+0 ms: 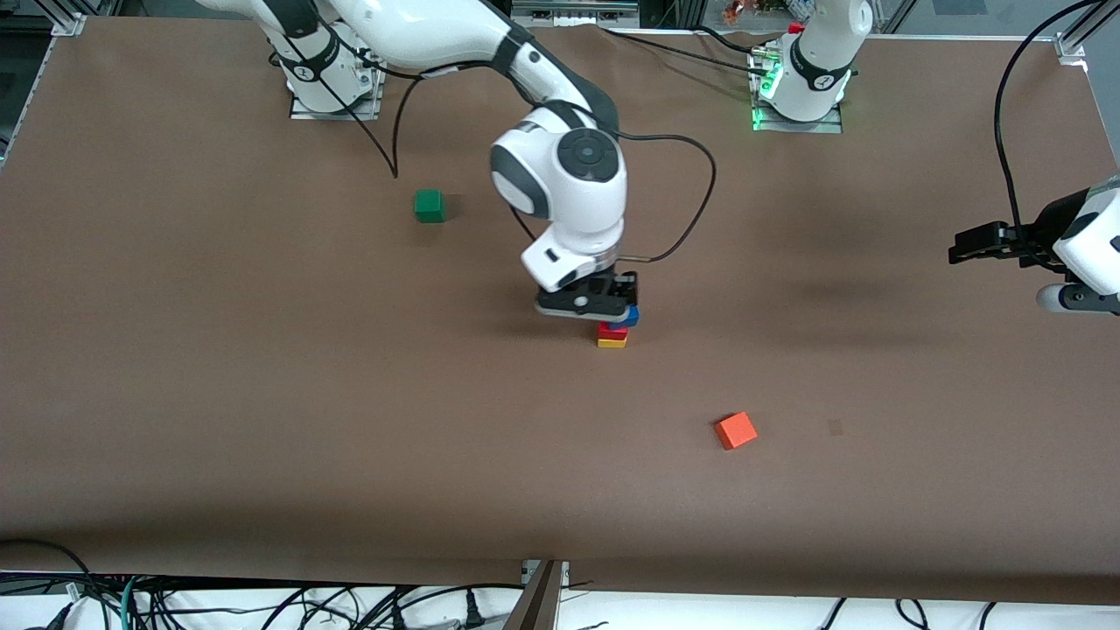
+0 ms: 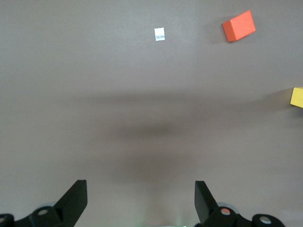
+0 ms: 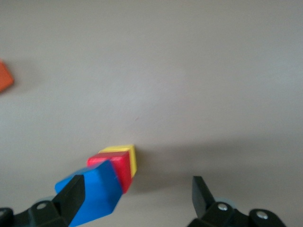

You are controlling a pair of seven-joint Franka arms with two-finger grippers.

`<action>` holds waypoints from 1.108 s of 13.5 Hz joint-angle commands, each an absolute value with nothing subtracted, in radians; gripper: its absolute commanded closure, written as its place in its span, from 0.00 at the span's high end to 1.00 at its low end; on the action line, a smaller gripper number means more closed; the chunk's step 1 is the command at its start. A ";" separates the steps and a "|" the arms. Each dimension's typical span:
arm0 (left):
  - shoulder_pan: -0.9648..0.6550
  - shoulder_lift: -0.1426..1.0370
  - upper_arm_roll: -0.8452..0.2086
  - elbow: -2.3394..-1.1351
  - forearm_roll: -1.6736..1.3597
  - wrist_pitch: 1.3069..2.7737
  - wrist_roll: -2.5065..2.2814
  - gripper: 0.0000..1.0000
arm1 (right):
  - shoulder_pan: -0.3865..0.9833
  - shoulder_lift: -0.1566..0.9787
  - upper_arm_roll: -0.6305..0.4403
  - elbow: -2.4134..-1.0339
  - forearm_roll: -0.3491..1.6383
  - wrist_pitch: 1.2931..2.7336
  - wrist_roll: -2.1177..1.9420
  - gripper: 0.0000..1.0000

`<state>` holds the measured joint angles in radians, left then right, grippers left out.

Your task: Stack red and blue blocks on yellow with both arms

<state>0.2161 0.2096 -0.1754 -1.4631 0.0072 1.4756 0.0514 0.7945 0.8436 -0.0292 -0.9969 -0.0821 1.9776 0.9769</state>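
Observation:
The yellow cube (image 1: 612,342) rests on the table's middle with the red block (image 1: 612,331) on it and the blue block (image 1: 632,316) on top, set a little askew toward the left arm's end. My right gripper (image 1: 615,308) hovers just over the stack. In the right wrist view my right gripper (image 3: 137,189) is open; the blue block (image 3: 94,194) lies beyond one finger (image 3: 73,194), with the red block (image 3: 117,165) and yellow cube (image 3: 128,153) below it. My left gripper (image 1: 962,245) waits open and empty (image 2: 141,189) over the left arm's end of the table.
A green cube (image 1: 429,206) sits farther from the front camera toward the right arm's end. An orange-red cube (image 1: 736,430) lies nearer the front camera than the stack; it also shows in the left wrist view (image 2: 239,26). A black cable (image 1: 691,210) loops beside the right wrist.

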 commanded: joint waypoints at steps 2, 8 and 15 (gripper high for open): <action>0.215 0.206 -0.176 -1.453 0.000 1.476 0.046 1.00 | 0.631 0.724 -0.017 -1.009 -0.011 1.789 0.898 1.00; 0.210 0.206 -0.176 -1.453 -0.002 1.476 0.044 1.00 | 0.362 0.424 -0.020 -1.180 0.145 1.557 0.539 1.00; 0.210 0.206 -0.176 -1.454 -0.003 1.476 0.044 1.00 | 0.259 -0.056 -0.094 -1.712 0.120 1.609 0.252 1.00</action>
<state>0.2133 0.2096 -0.1777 -1.4602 0.0072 1.4761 0.0502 0.2964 0.0857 -0.1005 -1.5270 0.1320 1.5554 0.3222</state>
